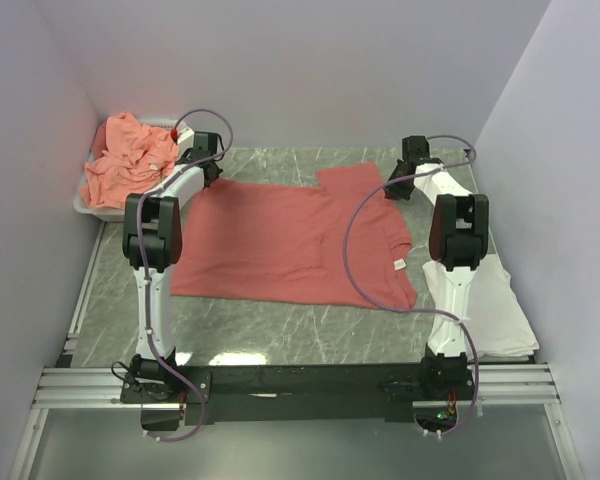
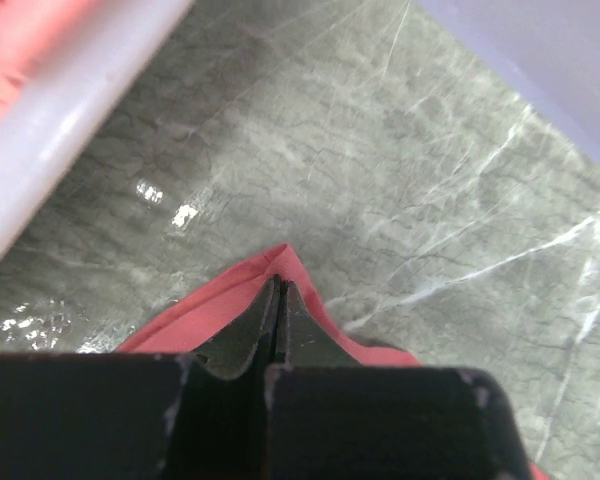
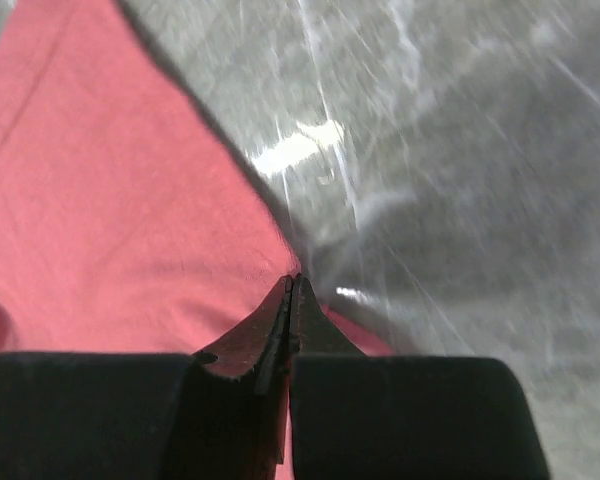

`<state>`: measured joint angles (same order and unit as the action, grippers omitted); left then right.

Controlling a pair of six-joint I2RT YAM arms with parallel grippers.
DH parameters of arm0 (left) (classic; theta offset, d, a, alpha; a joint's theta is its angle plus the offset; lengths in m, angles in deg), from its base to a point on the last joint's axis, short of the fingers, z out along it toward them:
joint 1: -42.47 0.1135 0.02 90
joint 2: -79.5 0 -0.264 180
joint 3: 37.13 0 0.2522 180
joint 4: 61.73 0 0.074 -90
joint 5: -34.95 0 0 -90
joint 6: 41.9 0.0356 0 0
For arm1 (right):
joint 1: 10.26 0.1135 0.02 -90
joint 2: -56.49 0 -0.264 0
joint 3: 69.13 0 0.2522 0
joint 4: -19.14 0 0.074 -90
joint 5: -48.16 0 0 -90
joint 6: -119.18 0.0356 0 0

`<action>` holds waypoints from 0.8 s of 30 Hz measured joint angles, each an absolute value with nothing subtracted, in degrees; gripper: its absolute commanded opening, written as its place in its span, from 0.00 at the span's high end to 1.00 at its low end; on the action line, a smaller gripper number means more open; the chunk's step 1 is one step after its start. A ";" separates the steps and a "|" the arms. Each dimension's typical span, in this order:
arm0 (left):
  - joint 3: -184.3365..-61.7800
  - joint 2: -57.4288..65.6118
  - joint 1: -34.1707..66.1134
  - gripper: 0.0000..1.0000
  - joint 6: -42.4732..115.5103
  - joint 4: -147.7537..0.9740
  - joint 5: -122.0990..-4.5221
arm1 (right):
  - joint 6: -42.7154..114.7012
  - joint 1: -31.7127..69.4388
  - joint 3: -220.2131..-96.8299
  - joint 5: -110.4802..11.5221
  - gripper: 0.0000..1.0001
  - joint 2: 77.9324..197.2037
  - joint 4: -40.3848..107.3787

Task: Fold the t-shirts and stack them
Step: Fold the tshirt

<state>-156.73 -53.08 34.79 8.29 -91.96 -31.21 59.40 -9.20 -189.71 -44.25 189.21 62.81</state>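
A coral-red t-shirt (image 1: 280, 240) lies spread flat on the marble table, its white neck label toward the right. My left gripper (image 1: 212, 175) is at the shirt's far left corner. In the left wrist view the gripper (image 2: 278, 285) is shut, with the red cloth (image 2: 210, 315) peaking at its tips. My right gripper (image 1: 400, 186) is at the far right sleeve. In the right wrist view it (image 3: 293, 282) is shut on the shirt's edge (image 3: 130, 200). A folded white garment (image 1: 485, 300) lies at the near right.
A white plastic tray (image 1: 85, 200) at the far left holds a crumpled pile of salmon-pink shirts (image 1: 130, 160); its rim (image 2: 70, 110) runs close by the left gripper. Walls close in on the left, back and right.
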 measured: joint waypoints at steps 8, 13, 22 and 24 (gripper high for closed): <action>-155.88 -49.99 35.27 1.00 8.33 -90.96 -31.19 | 58.43 -9.20 -180.01 -43.12 1.00 179.82 55.73; -154.13 -48.22 35.97 1.00 8.24 -90.50 -31.24 | 57.82 -9.20 -176.60 -42.64 1.00 175.25 51.91; -149.93 -45.40 37.52 1.00 8.20 -89.95 -31.26 | 57.76 -9.20 -166.63 -41.83 1.00 168.84 46.97; -148.60 -44.66 37.70 1.00 8.07 -89.80 -31.28 | 57.78 -9.20 -164.71 -41.74 1.00 167.75 45.98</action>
